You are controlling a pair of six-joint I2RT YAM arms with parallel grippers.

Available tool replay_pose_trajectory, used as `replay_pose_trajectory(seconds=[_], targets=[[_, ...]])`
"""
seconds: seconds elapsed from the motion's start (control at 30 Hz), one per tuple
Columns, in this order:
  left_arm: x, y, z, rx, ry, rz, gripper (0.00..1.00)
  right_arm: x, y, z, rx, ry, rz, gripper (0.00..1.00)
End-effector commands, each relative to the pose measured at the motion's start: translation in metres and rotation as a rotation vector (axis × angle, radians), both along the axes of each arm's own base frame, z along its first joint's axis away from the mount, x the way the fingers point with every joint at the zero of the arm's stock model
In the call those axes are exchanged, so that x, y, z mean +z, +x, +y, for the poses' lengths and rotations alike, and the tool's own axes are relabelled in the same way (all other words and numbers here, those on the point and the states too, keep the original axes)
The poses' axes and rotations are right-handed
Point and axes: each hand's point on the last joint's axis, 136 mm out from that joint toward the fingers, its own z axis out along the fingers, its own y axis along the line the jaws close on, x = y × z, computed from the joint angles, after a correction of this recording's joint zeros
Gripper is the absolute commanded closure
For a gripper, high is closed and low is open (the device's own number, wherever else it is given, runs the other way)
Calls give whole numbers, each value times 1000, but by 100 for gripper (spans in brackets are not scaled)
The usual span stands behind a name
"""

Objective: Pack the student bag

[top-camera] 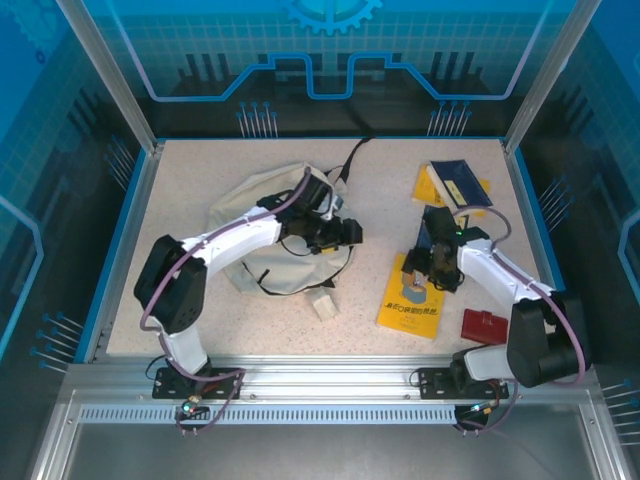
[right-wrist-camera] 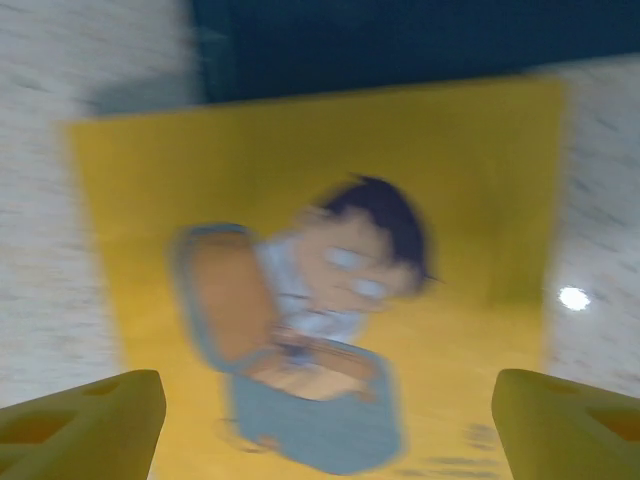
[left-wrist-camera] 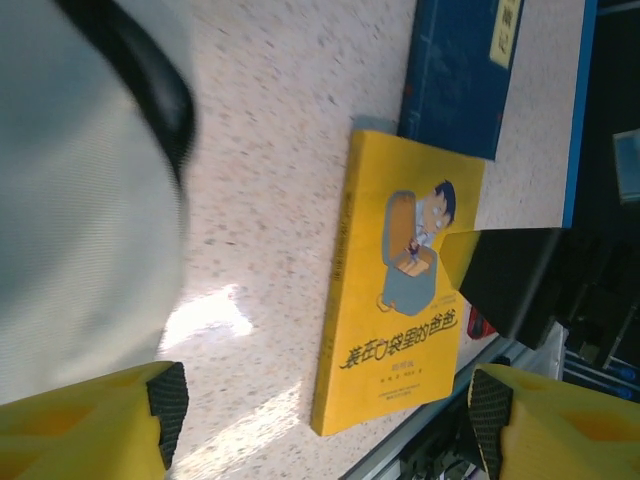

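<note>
The student bag [top-camera: 262, 225], cream fabric with black trim, lies slumped at the left middle of the table. My left gripper [top-camera: 338, 234] hovers at its right edge, open and holding nothing. In the left wrist view [left-wrist-camera: 330, 415] the bag [left-wrist-camera: 80, 200] is at the left. A yellow book [top-camera: 410, 300] with a cartoon cover lies flat to the right of the bag. My right gripper [top-camera: 428, 280] hangs open just above its cover. The right wrist view [right-wrist-camera: 330, 430] is blurred, with the book [right-wrist-camera: 320, 250] between the spread fingers, untouched.
A dark blue book [top-camera: 462, 182] lies on another yellow one [top-camera: 432, 184] at the back right. A red item [top-camera: 483, 325] sits near the right arm's base, and a small cream block [top-camera: 324, 305] lies in front of the bag. Blue rails border the table.
</note>
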Motion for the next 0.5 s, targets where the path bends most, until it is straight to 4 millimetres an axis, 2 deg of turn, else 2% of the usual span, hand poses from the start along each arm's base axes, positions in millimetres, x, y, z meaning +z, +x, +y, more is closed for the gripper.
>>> replay_pose_trajectory(seconds=[0.0,0.1,0.27,0.47], targets=[[1,-10,-35,-61,-28,17,27,-16,-31,-21,-22,-18,108,15],[-14,-19,-54,-99,-2,44,32,-28,-34,-20,-29,42,130,17],[-40,-29,-80,-161,33,74,45,-41,-30,-12,-9,104,149,25],[-69,-30,-95,-220,91,100,59,-44,-28,-11,9,106,152,36]])
